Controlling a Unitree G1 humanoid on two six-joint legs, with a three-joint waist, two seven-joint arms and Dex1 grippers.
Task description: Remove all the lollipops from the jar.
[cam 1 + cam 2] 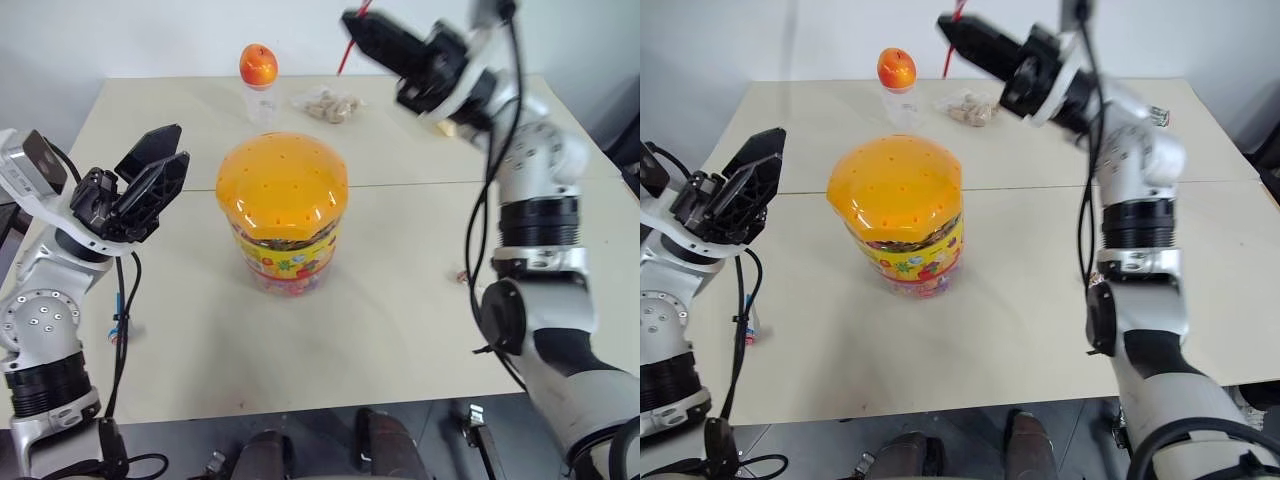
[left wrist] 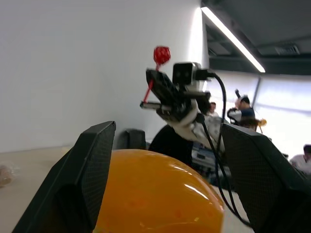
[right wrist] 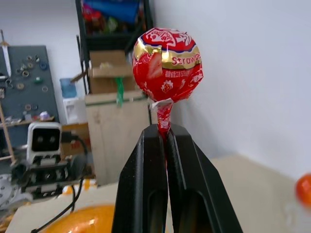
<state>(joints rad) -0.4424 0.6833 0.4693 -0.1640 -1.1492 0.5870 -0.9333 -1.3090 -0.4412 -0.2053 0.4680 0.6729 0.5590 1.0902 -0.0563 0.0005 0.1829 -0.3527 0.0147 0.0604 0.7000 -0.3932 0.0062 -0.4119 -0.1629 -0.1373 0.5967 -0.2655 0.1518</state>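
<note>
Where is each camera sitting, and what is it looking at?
Left and right eye views: on the head, looking down at the table and jar; both arms show.
Left wrist view: on the left arm, looking between the left gripper fingers, over the jar lid, at the right gripper.
Right wrist view: on the right arm, looking along shut fingers at the red lollipop.
All views share that lollipop.

The scene was brightly and evenly lit. A ceiling light strip (image 2: 233, 34) glowed overhead, leaving a soft glare on the jar (image 2: 160, 194) lid. Shadows on the worktop (image 1: 400, 300) were faint. The background people were blurred.
</note>
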